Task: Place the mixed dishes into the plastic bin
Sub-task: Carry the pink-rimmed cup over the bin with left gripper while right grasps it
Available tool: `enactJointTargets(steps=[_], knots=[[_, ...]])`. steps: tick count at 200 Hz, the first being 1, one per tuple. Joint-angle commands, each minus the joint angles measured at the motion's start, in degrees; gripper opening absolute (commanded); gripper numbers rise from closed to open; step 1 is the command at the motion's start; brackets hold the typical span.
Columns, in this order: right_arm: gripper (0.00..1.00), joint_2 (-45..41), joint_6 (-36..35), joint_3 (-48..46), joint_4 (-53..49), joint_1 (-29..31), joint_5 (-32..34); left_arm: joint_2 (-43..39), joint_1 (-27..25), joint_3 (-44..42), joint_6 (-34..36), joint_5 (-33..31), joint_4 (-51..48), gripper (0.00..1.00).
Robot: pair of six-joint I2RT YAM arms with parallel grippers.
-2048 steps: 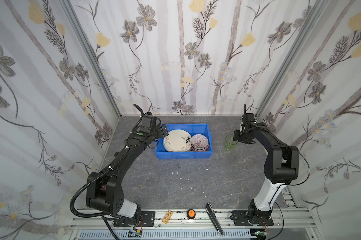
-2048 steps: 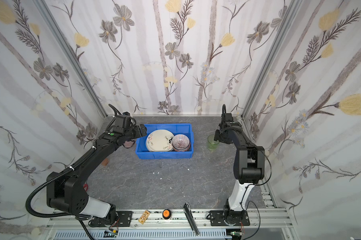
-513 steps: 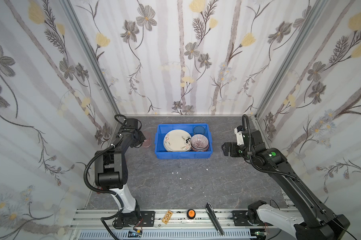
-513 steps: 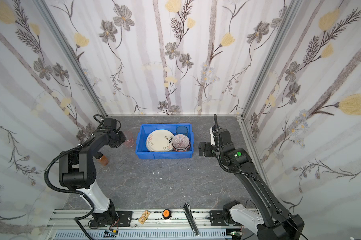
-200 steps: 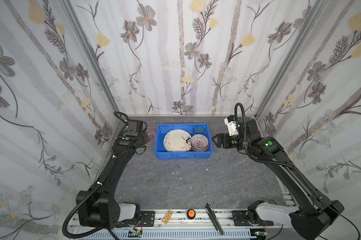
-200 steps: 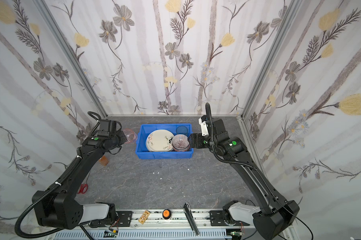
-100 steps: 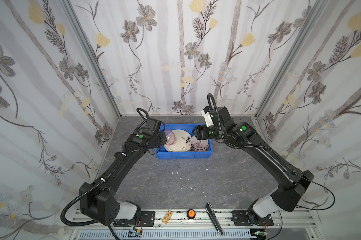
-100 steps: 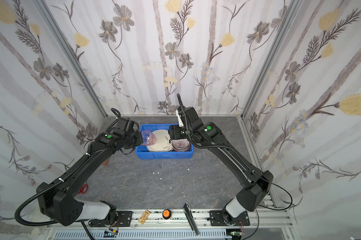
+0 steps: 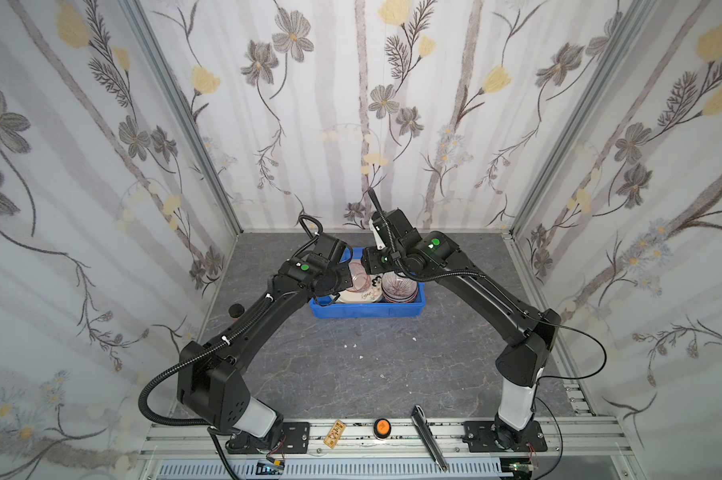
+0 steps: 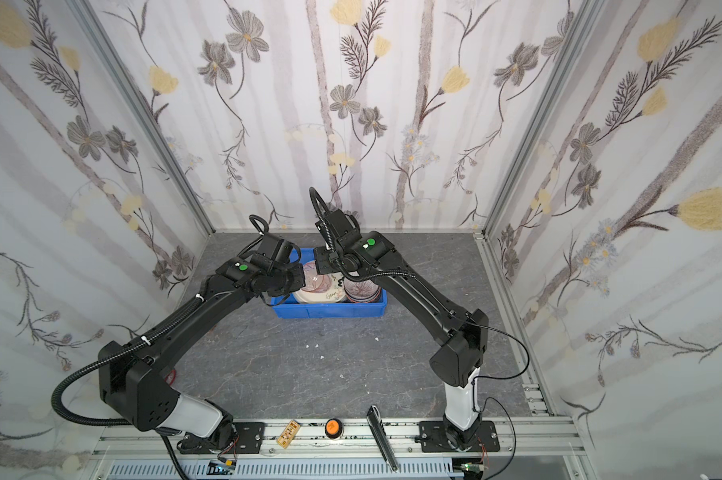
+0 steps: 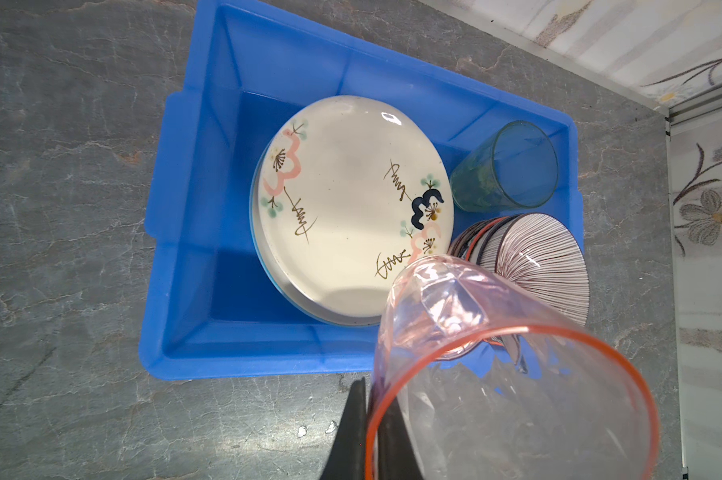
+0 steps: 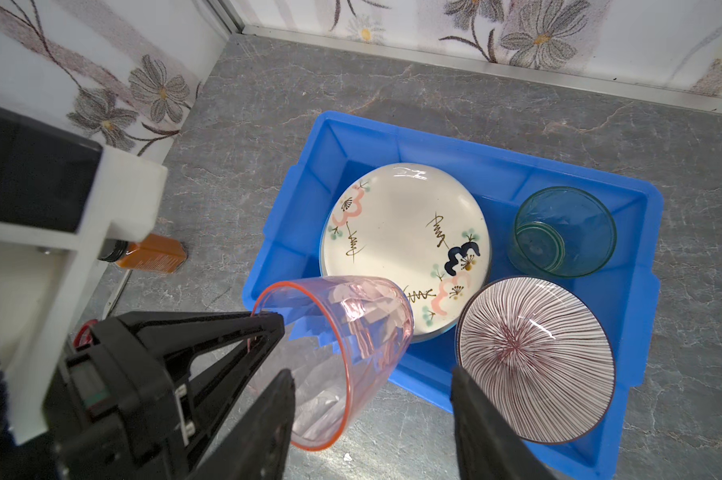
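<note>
The left gripper [image 11: 369, 415] is clamped on the rim of the pink glass [image 11: 496, 332], one finger inside the mouth and one outside. It holds the glass in the air over the left half of the blue tub [image 11: 155, 232].

The glass is not upright. Its long axis runs roughly left to right, with the mouth back towards the left gripper and the base pointing right and downward, over the plate [image 11: 351, 208]. So the thing to be placed lies straight off the left fingertips, to their right. The left arm is the nearer one, since it already has the glass.

The right gripper [image 12: 371, 374] hangs over the tub from the right, just beside the glass. Its jaws stand apart with nothing gripped between them.

The right end of the tub is full: the green glass [image 11: 504, 170] stands in the far corner and the striped bowl [image 11: 538, 257] sits in front of it. The bare floor is at the left end, beside the plate.

I judge that the base must swing down and come left, clear of the plate's edge, before the fingers let go. Released as it hangs, the glass would likely land on its side on the plate and roll.
</note>
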Motion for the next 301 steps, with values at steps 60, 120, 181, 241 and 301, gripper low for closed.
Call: enactJointTargets(steps=[60, 120, 181, 241, 301], knots=[[0.50, 4.3, -0.3, 0.9, -1.2, 0.4, 1.9, 1.6, -0.1, 2.3, -0.4, -1.0, 0.4, 0.00], [0.35, 6.3, -0.6, 1.3, -1.7, 0.3, 4.2, 1.5, -0.1, 1.8, -0.5, -0.8, 0.4, 0.00], [0.21, 8.4, -1.2, 3.3, -2.8, 2.2, 5.6, 1.1, -0.1, 1.9, -0.8, -1.0, 0.4, 0.00], [0.10, 9.4, -1.6, 3.5, -2.4, 2.4, 5.3, 0.9, -0.1, 2.0, -1.4, -1.4, 0.6, 0.00], [0.00, 9.9, -2.0, 3.5, -2.1, 2.4, 5.2, 0.8, -0.1, 2.4, -2.1, -1.9, 0.7, 0.04]])
